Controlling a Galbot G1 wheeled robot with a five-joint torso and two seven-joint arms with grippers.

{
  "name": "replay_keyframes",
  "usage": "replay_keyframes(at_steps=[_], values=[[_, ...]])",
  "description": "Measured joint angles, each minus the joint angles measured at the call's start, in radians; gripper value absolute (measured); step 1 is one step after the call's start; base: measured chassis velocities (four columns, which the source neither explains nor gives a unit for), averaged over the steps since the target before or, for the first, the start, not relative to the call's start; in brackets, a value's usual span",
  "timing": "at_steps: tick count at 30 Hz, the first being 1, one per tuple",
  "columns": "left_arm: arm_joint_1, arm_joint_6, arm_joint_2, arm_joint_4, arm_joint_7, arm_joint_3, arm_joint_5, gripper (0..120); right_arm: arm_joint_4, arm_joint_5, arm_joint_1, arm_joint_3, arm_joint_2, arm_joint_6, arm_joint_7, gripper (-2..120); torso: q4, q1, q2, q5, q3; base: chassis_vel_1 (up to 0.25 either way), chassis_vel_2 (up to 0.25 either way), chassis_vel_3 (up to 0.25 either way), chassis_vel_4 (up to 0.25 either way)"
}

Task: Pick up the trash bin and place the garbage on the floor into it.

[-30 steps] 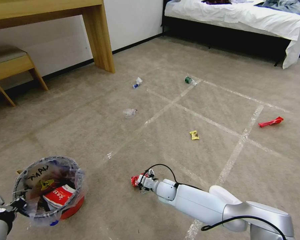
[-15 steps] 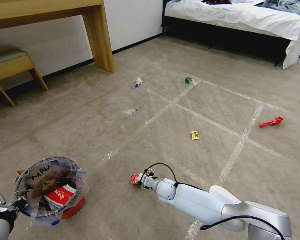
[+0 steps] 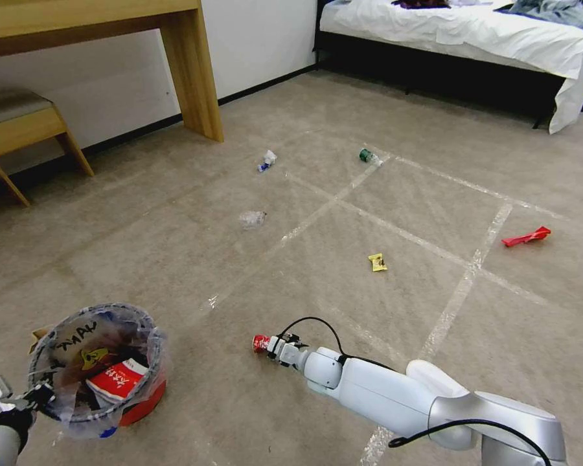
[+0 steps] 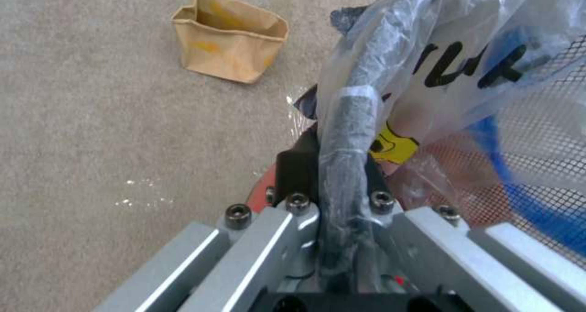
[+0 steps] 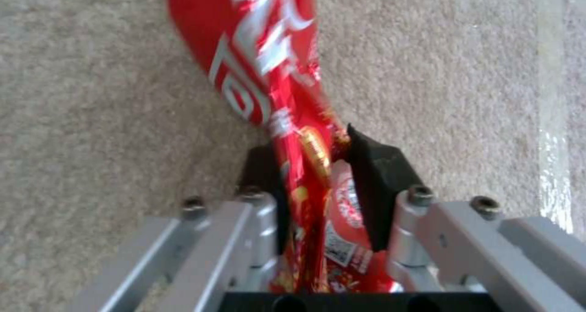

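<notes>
At the far left of the head view, our left gripper is clamped on the rim of the trash bin. The left wrist view shows its black pads pinching the bag-wrapped rim, with the clear liner and its black writing bunched just above. The red bin sits low at our left side, and a red-and-white package and a yellow scrap lie inside it. A brown paper bag stands on the floor just beside the bin.

Moving right, a clump of clear plastic lies on the carpet, and a white-and-blue crumple lies farther off near the wooden desk leg.

Near the middle, our right gripper reaches out low over the carpet with its fingers shut around a red wrapper. In the right wrist view the crinkled wrapper is pressed between the two black pads and sticks out beyond them, above the carpet.

Further right, a green-labelled bottle rests on a tape line, a yellow wrapper lies inside a taped square, and another red wrapper lies well apart toward the bed.
</notes>
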Motion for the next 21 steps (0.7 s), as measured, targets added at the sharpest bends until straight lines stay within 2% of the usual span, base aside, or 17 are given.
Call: replay_keyframes(at_steps=[2, 6, 14, 20, 21], values=[[-0.001, 0.0, 0.0, 0.001, 0.0, 0.001, 0.001, 0, 0.003, -0.003, -0.004, 0.007, -0.005, 0.006, 0.005, 13, 0.0, 0.0, 0.0, 0.0, 0.0, 0.0, 0.0, 0.0, 0.0], [-0.002, 0.0, 0.002, 0.001, -0.001, 0.002, 0.001, 0, 0.023, -0.001, -0.012, 0.031, -0.017, 0.009, 0.016, 5, 0.0, 0.0, 0.0, 0.0, 0.0, 0.0, 0.0, 0.0, 0.0], [-0.001, 0.004, 0.002, -0.007, -0.002, 0.007, 0.003, 0, 0.128, 0.021, -0.026, 0.096, -0.06, 0.0, 0.035, 5, 0.0001, 0.0, 0.0, 0.0002, 0.0, 0.0, 0.0, 0.0, 0.0], [0.002, 0.007, 0.0, -0.018, -0.002, 0.013, 0.005, 0, 0.264, 0.053, -0.045, 0.181, -0.141, -0.019, 0.05, 5, 0.0003, 0.0, 0.0, 0.0003, 0.0, 0.0, 0.0, 0.0, 0.0], [0.004, 0.008, 0.001, -0.023, -0.003, 0.014, 0.003, 0, 0.31, 0.071, -0.052, 0.212, -0.177, -0.029, 0.054, 5, 0.0001, 0.0, 0.0, 0.0002, 0.0, 0.0, 0.0, 0.0, 0.0]])
